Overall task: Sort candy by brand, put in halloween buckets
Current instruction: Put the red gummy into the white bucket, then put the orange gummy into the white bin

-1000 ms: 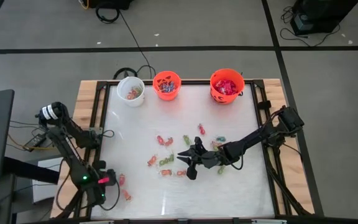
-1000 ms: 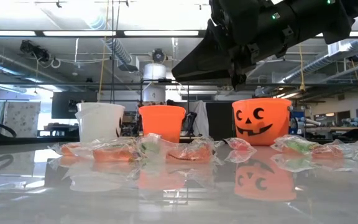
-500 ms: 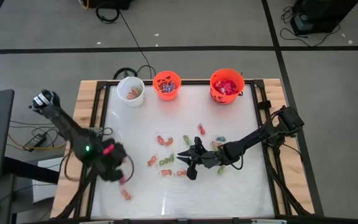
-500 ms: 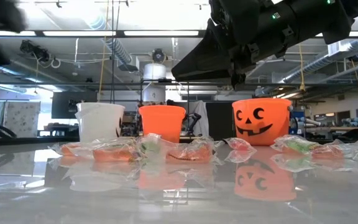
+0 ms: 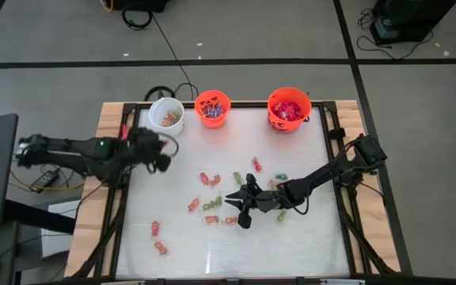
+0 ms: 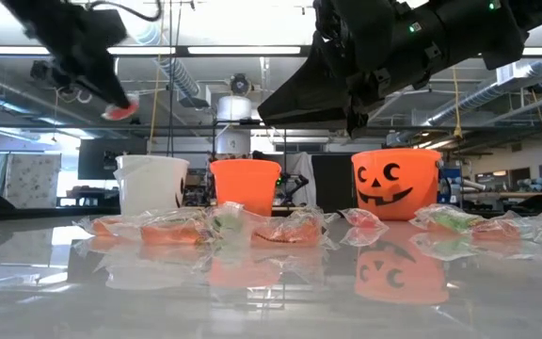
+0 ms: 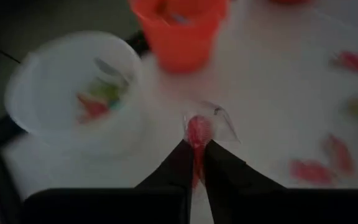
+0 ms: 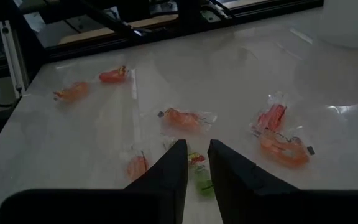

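While left gripper (image 7: pixel 196 163) pinches red candy (image 7: pixel 198 132), white bucket (image 7: pixel 73 93) near, right gripper (image 8: pixel 196 163) slightly apart.

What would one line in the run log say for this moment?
left gripper: fingers shut on red candy, raised near white bucket | right gripper: waits above candy pile mid-table

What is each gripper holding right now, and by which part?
The left gripper pinches a red wrapped candy by its lower end, near the white bucket. The right gripper hovers over scattered candy, holding nothing.
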You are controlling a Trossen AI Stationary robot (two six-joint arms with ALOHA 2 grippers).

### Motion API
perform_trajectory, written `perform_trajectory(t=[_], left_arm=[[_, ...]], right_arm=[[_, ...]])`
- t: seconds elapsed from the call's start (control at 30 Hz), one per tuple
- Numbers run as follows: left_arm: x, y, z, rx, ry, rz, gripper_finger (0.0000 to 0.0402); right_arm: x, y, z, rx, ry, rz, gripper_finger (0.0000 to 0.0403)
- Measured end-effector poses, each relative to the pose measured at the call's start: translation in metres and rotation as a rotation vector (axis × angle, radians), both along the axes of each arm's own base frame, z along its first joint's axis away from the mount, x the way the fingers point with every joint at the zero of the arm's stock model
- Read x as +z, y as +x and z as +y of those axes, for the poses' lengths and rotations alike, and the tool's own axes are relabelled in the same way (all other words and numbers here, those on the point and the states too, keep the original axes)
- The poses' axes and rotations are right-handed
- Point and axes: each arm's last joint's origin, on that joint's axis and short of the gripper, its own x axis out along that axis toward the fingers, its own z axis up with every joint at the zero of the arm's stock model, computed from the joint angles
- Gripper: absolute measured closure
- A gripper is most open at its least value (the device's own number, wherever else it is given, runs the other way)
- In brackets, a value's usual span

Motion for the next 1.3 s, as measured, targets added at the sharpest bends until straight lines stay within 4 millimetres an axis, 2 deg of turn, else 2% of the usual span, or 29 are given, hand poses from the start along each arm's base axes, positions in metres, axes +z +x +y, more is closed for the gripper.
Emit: perform_trajectory(t=[0.13,0.33,0.57,0.7,0.8,0.93,1.1,1.3], left_arm=[[0.010,0.006,0.026,0.069,0.093,-0.033,0.0353],[0.019,0.011,0.068,0.117,0.147,-0.086,0.0313],[0.008,0.008,0.120,0.211,0.115,-0.041,0.0295],[-0.001,0.006,0.137,0.264,0.072,-0.014,0.0295],[-0.003,0.007,0.135,0.188,0.028,-0.022,0.0295],[0.004,0.009,0.120,0.023,-0.017,-0.083,0.0295],[0.009,0.003,0.085,-0.169,-0.108,-0.095,0.0295],[0.003,-0.005,0.040,-0.224,-0.359,-0.059,0.0296]], right_arm=[[0.000,0.000,0.000,0.001,-0.003,0.000,0.0323],[0.000,0.000,0.000,0.006,-0.001,0.001,0.0323],[0.000,0.000,0.000,0.016,-0.018,0.005,0.0323],[-0.001,0.000,0.000,0.021,-0.031,0.016,0.0323],[-0.001,0.000,-0.001,0.023,-0.047,0.022,0.0323],[-0.001,0.002,-0.007,0.025,-0.062,0.027,0.0323],[-0.002,0.005,-0.017,0.047,-0.041,0.035,0.0323],[-0.002,0.008,-0.026,0.071,-0.043,0.042,0.0323]])
